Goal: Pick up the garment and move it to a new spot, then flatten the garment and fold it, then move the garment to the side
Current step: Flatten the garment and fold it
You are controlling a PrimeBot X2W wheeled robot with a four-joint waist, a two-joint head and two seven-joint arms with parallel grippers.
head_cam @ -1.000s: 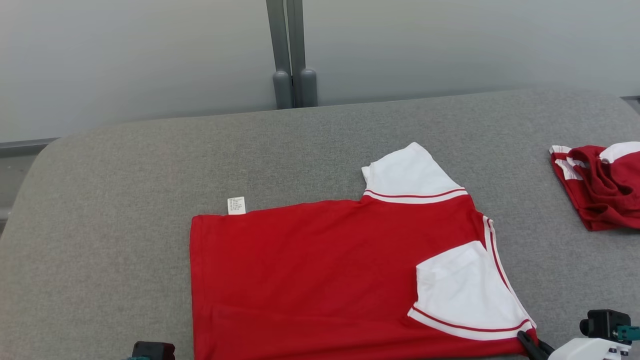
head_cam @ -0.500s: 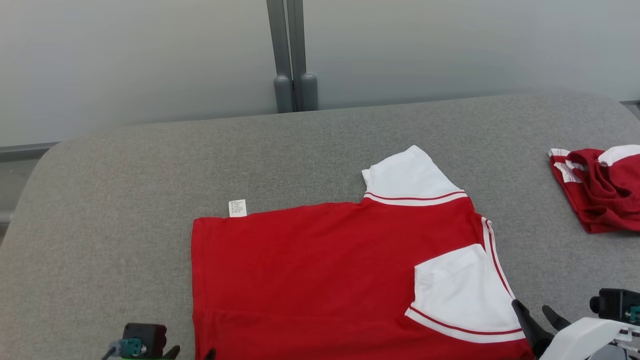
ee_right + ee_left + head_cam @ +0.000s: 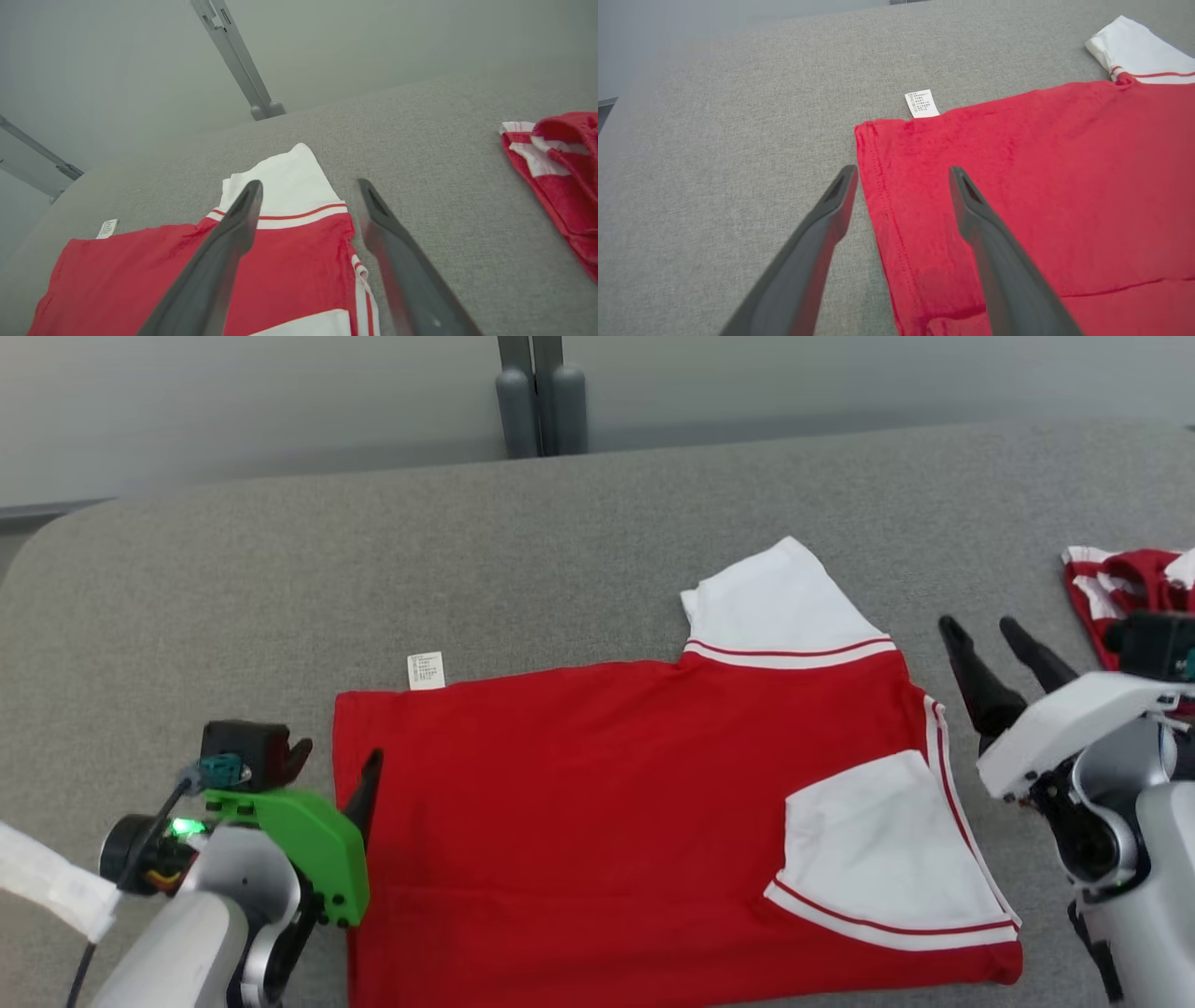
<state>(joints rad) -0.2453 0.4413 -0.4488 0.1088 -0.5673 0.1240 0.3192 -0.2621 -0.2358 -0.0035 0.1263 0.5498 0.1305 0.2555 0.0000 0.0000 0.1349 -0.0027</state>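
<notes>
**Shirt lies crosswise between two open pincers**

The grey counter (image 3: pixel 597 504) carries the red shirt (image 3: pixel 607 784), which lies flat in the middle, with its long axis running from the robot's left to its right. The hem is at the left and the white sleeves are at the right.

The left pincer (image 3: pixel 902 172) is wide open and holds nothing. It stands across the hem edge, with one finger above the red cloth and the other above the bare counter.

The right pincer (image 3: pixel 978 630) is also wide open and empty, just beside the neck end.

Both arms seem about equally near, so I judge that each can take its own end.

A small white label (image 3: pixel 426 671) sticks out at the far hem corner.
</notes>
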